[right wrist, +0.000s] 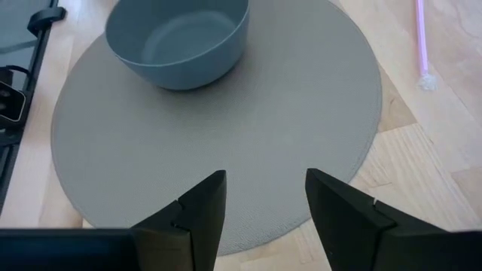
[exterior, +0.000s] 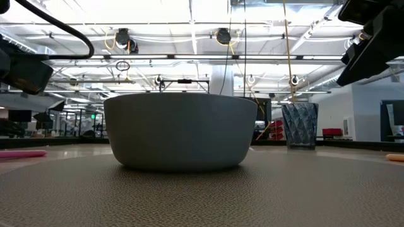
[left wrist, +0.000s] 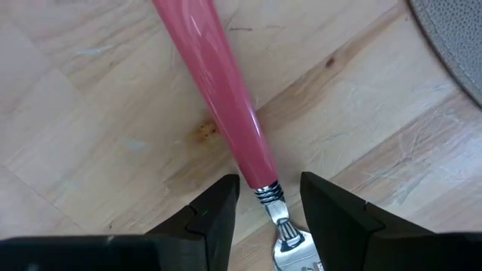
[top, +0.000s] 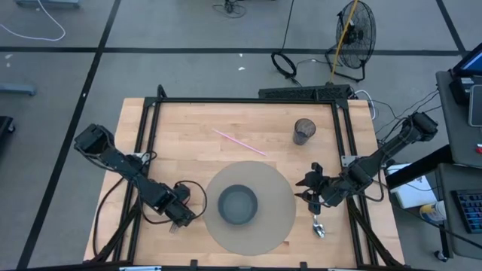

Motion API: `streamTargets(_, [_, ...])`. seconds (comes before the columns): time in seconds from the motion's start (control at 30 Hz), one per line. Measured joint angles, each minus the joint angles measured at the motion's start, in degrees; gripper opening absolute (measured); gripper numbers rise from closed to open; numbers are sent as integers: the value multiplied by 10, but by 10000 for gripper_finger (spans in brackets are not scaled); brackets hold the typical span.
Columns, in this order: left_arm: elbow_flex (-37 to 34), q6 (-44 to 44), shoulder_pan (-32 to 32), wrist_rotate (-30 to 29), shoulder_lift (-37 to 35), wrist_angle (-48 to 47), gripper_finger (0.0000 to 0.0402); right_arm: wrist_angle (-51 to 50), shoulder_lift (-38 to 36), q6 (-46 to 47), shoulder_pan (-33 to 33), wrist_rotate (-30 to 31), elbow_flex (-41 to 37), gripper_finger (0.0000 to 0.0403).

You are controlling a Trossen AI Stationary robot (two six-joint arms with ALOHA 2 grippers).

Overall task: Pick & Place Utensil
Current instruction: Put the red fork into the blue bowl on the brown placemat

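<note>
1. Utensil with pink handle (left wrist: 226,98) lies flat on the wooden table (top: 248,120), left of the round grey mat (top: 279,188).
2. Left gripper (left wrist: 267,207) is low over it, fingers spread either side of the metal neck; contact cannot be confirmed.
3. Right gripper (right wrist: 263,203) hovers at the mat's right edge, fingers spread, empty.
4. Grey bowl (top: 238,205) sits at mat centre.
5. A spoon (top: 318,226) lies beside the right gripper.
</note>
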Motion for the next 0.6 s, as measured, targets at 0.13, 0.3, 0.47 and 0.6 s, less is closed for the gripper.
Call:
streamTargets(0.13, [0,-2,0,-3,0,-1,161,0,0,0,0,0,0,180])
streamTargets(0.3, [0,-2,0,-3,0,-2,161,0,0,0,0,0,0,180])
streamTargets(0.47, [0,-28,1,-4,-1,-24,161,0,0,0,0,0,0,180])
streamTargets(0.6, [0,-30,0,-11,-3,-31,161,0,0,0,0,0,0,180])
